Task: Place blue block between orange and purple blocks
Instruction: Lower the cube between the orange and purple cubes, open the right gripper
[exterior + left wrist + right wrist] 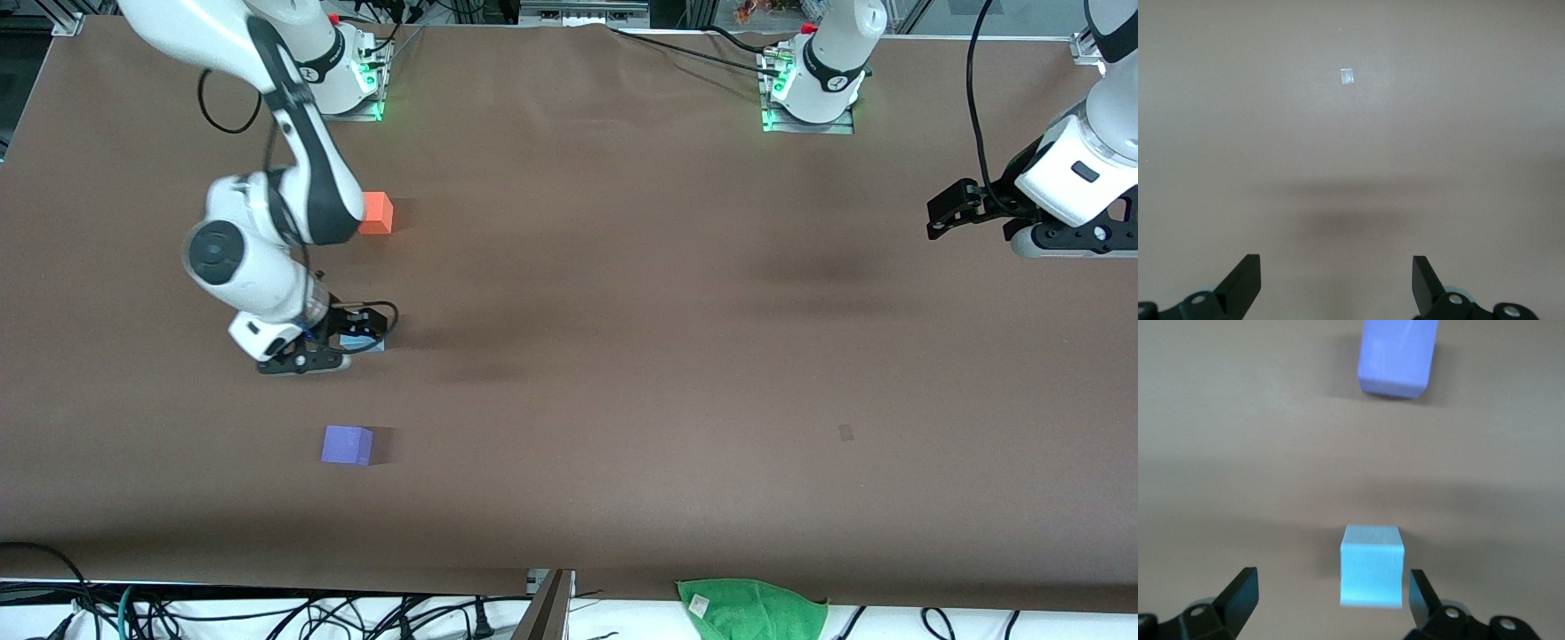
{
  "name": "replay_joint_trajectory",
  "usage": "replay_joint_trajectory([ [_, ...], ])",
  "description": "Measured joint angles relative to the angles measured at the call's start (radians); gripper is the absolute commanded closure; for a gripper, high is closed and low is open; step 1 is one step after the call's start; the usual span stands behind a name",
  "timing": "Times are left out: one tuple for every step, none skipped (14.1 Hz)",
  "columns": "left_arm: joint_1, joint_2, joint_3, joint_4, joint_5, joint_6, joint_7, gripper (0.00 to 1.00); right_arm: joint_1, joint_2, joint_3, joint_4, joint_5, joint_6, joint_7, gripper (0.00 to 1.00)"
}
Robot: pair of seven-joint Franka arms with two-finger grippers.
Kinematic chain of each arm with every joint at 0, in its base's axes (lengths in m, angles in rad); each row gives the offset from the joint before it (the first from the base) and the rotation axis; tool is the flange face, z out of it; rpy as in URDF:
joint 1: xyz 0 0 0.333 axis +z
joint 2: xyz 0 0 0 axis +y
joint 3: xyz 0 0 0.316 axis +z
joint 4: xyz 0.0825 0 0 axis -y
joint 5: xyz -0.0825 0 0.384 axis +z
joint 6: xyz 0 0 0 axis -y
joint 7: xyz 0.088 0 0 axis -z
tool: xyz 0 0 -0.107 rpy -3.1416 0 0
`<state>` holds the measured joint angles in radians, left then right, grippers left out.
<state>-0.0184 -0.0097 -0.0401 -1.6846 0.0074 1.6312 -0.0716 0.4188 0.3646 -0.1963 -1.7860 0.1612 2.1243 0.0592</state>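
Observation:
The sky-blue block [357, 341] lies on the brown table, farther from the front camera than the purple block [347, 444] and nearer than the orange block [376, 213]. My right gripper [364, 331] is low over it and hides most of it in the front view. In the right wrist view the gripper [1331, 583] is open. The blue block [1371, 573] sits below the fingers. The purple block [1397, 357] shows farther off. My left gripper [944, 213] waits open and empty at the left arm's end of the table; it also shows in the left wrist view [1336, 267].
A green cloth [751, 609] lies at the table's edge nearest the front camera. A small pale mark [1347, 77] is on the table below the left gripper. Cables hang along the near edge.

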Motion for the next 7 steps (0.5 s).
replay_joint_trajectory([
  [0.0, 0.0, 0.0, 0.0, 0.0, 0.0, 0.0, 0.0, 0.0, -0.024, -0.014, 0.08, 0.0, -0.124, 0.0, 0.0],
  [0.0, 0.0, 0.0, 0.0, 0.0, 0.0, 0.0, 0.0, -0.001, -0.046, -0.026, 0.156, -0.001, -0.228, 0.0, 0.0],
  [0.0, 0.0, 0.0, 0.0, 0.0, 0.0, 0.0, 0.0, -0.001, -0.068, -0.036, 0.216, -0.004, -0.303, -0.001, 0.0],
  [0.0, 0.0, 0.0, 0.0, 0.0, 0.0, 0.0, 0.0, -0.002, -0.091, -0.041, 0.256, -0.013, -0.349, -0.001, 0.0],
  [0.0, 0.0, 0.0, 0.0, 0.0, 0.0, 0.0, 0.0, -0.002, -0.117, -0.043, 0.277, -0.02, -0.374, -0.001, 0.0],
  [0.0, 0.0, 0.0, 0.0, 0.0, 0.0, 0.0, 0.0, -0.002, -0.143, -0.044, 0.286, -0.025, -0.392, -0.001, 0.0],
  [0.0, 0.0, 0.0, 0.0, 0.0, 0.0, 0.0, 0.0, -0.002, -0.165, -0.046, 0.286, -0.031, -0.405, -0.001, 0.0],
])
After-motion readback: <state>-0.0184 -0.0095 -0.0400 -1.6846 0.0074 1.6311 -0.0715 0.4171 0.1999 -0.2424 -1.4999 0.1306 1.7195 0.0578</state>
